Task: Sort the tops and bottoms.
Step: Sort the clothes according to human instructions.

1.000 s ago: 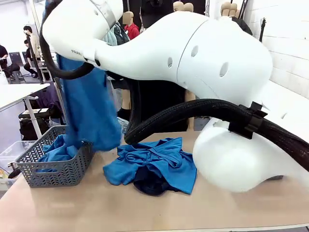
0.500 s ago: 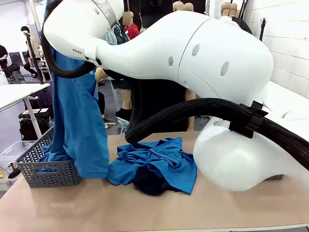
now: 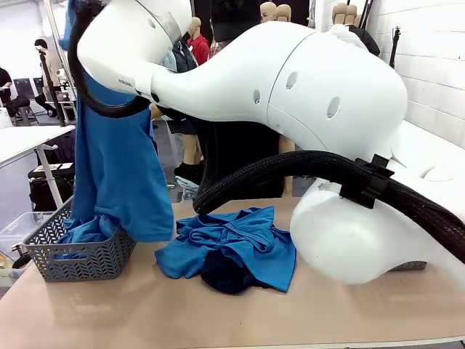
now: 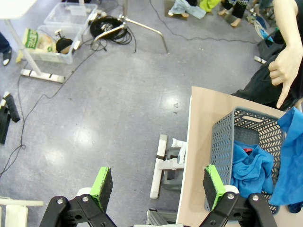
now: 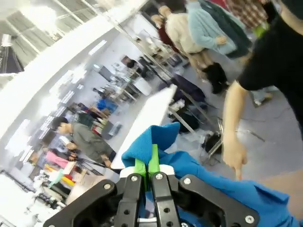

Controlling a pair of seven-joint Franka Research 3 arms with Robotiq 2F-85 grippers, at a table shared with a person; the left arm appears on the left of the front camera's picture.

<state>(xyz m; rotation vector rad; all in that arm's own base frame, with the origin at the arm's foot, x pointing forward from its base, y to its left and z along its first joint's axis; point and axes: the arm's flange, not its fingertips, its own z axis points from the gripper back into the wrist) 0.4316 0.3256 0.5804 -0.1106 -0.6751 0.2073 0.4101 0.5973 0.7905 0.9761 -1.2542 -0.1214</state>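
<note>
My right gripper (image 5: 148,163) is shut on a bunched fold of a bright blue top (image 5: 222,182). In the front view this top (image 3: 116,174) hangs long from the upper left, its hem hanging free past the right rim of a grey basket (image 3: 80,258). Blue fabric (image 4: 248,163) lies inside the basket (image 4: 227,137). Another blue top (image 3: 240,236) lies crumpled mid-table, with the dark navy bottoms (image 3: 225,280) under its front edge. My left gripper (image 4: 156,184) is open and holds nothing, high above the floor beside the table's left end.
My right arm's white links (image 3: 290,94) and black cable hose (image 3: 290,171) cross most of the front view. A person's hand (image 4: 284,71) hangs at the far side by the basket. Off the table lie cables and a clear bin (image 4: 57,40).
The hanging top has swung left and down, then back right and up, with its hem still hanging free past the basket's right rim. The right arm shifted slightly. The pile on the table has not moved.
</note>
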